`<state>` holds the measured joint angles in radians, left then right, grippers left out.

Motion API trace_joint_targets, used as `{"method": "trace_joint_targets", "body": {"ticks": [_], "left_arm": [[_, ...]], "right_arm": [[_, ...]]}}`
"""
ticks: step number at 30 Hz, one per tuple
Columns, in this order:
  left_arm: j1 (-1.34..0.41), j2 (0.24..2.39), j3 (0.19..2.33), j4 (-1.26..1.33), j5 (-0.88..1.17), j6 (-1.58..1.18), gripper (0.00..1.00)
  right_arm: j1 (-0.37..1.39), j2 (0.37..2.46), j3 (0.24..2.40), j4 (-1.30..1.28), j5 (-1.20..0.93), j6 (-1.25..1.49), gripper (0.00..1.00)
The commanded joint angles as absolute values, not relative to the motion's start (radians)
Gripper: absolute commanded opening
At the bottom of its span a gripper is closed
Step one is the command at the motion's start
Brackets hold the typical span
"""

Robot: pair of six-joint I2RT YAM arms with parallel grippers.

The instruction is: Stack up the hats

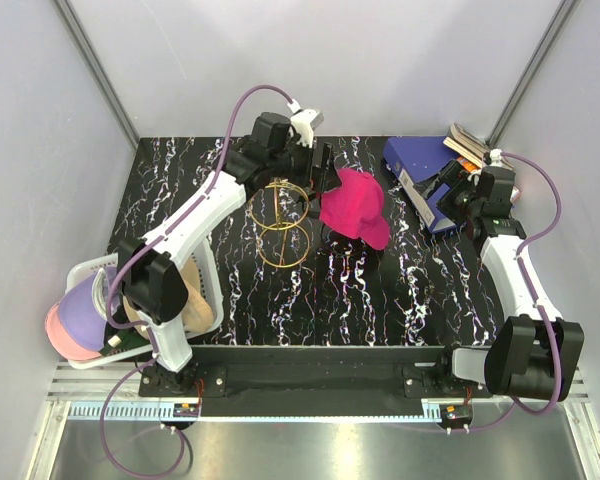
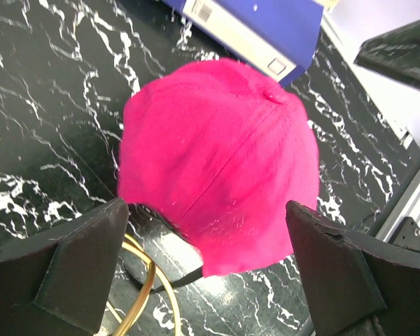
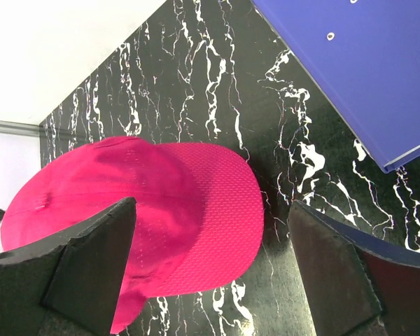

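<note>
A magenta cap (image 1: 355, 205) sits near the middle of the bench (image 1: 430, 300), a little toward the far side, crown up, with its brim pointing toward the near right. The left tool (image 2: 206, 204) hovers just left of the cap, pointing sideways toward it; its two dark fingers are spread wide, gripping nothing. The right tool (image 3: 211, 204) is also spread wide and holds nothing; it hangs to the right of the cap, above the edge of a blue binder (image 1: 420, 165) that lies flat at the far right of the bench. Some books (image 1: 465, 145) are piled just behind the binder. Just left of the cap stands a gold wire frame (image 1: 280, 225) made of rings, one ring reaching close to the cap's back edge. Well apart, at the near left corner, a white basket (image 1: 90, 265) holds more caps: a lavender cap (image 1: 85, 305) lies over a pink cap (image 1: 60, 335), and a tan cap (image 1: 195, 295) shows beside them, partly hidden by the left arm. The bench top is black with white marble-like veins. Plain pale walls close it in on three sides, with metal strips running up the far corners. A silver rail with both arm bases bolted to it runs along the near edge.
</note>
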<state>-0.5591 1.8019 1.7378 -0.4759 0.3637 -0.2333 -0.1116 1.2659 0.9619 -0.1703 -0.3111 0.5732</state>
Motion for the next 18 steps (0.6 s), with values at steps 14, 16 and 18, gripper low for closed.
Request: {"method": "trace_joint_targets", "body": {"ticks": [14, 16, 18], "left_arm": [[-0.552, 1.709, 1.873, -0.416, 0.282, -0.216, 0.99], [-0.519, 1.684, 1.867, -0.455, 0.235, -0.219, 0.99], [-0.459, 1.637, 1.842, -0.497, 0.177, -0.230, 0.99]], "right_arm": [[-0.114, 1.218, 1.022, -0.163, -0.268, 0.537, 0.96], [-0.114, 1.216, 1.028, -0.161, -0.262, 0.532, 0.96], [-0.114, 1.218, 1.040, -0.161, -0.256, 0.528, 0.96]]}}
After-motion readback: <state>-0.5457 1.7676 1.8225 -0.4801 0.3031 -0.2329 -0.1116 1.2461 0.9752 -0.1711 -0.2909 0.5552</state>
